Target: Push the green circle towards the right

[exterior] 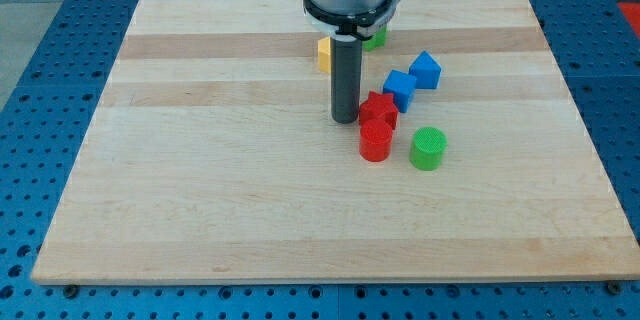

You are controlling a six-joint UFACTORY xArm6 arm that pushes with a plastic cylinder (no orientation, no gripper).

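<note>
Counted on the pale wooden surface point(200, 180): two red blocks, a star-like one point(379, 109) touching a red cylinder point(375, 142) below it; two blue blocks, a cube point(400, 89) and a pointed one point(425, 69); one yellow block point(324, 54) and one green piece point(375, 37), both half hidden behind the arm; one green circle block point(428, 148). Short, ridged-topped, upright, just right of the red cylinder, apart from my tip point(345, 120), which sits left of the red star; no gripper, no readable writing

My tip point(345, 120) rests just left of the red blocks point(377, 110), the green circle point(428, 148) at their right.
</note>
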